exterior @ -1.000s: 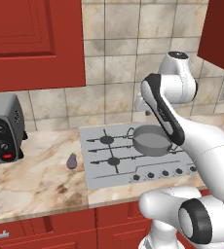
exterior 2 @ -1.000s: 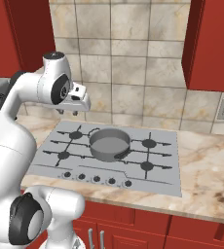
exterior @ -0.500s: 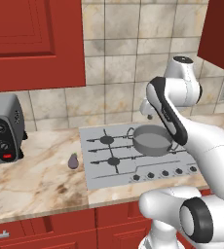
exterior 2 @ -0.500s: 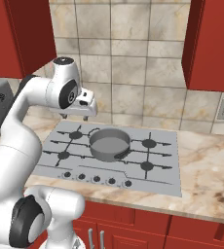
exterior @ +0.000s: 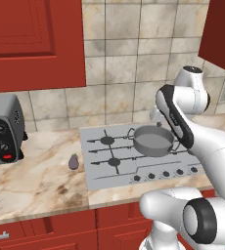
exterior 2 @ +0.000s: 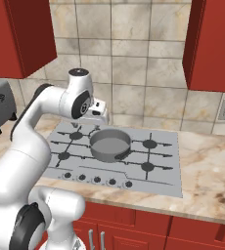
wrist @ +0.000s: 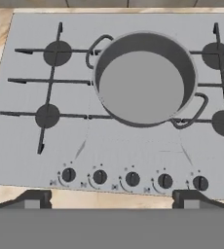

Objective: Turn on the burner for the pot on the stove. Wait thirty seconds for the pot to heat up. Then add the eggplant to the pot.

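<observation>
Two things matter in the left base view: the wide, shallow grey metal pot (exterior: pixel 153 140) sits right of centre on the flat light-grey cooktop with black grates (exterior: pixel 100 166), while the tiny dark purple eggplant (exterior: pixel 74 161) lies on the marble counter (exterior: pixel 36 180) at middle left, just beside the stove's left edge and well apart from the pot. A grey toaster oven (exterior: pixel 4 128) stands at far left. The pot looks empty, so the eggplant step is not yet done.

From the right base view, the white arm (exterior 2: pixel 41 112) arches over the upper left of the stove, its hand near the pot's rear rim; I cannot tell the jaw spacing here.

Looking down in the hand view, the two-finger gripper (wrist: pixel 111 197) shows its tips at the bottom corners — spread wide, pinching nothing. Five small dark knobs (wrist: pixel 132 178) line the stove's lower edge, pot above them at centre. To do this well, I judge the hand should pick the knob that serves the pot's burner, descend squarely over it, close firmly, then twist — avoiding the pot's loop handle.
</observation>
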Controlling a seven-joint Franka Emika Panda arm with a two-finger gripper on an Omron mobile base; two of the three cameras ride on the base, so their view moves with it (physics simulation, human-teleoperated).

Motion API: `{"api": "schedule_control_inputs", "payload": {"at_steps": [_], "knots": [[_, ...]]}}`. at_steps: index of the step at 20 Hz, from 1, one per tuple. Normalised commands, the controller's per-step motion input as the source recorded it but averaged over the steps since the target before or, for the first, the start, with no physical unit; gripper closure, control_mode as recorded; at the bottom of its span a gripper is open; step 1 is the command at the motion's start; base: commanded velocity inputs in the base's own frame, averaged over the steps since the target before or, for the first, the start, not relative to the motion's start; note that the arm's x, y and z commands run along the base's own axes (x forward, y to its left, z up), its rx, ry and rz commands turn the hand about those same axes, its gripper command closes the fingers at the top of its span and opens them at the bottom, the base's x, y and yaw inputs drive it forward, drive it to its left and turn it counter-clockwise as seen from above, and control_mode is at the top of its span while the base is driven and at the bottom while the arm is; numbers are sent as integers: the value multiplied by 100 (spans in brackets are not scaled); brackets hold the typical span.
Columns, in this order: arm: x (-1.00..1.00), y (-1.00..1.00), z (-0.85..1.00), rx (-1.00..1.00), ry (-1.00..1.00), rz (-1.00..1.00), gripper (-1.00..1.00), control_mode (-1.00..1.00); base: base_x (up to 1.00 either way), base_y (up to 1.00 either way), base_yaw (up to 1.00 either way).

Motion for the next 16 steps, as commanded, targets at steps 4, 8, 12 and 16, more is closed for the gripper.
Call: {"api": "schedule_control_inputs", "payload": {"at_steps": [4,8,12,16], "knots": [[-1,-24,-51,0,5,0,-100,-100,0,0,0],[-5,-22,-57,0,6,1,-100,-100,0,0,0],[-3,-17,-59,0,7,0,-100,-100,0,0,0],[-1,-14,-56,0,6,0,-100,-100,0,0,0]]}}
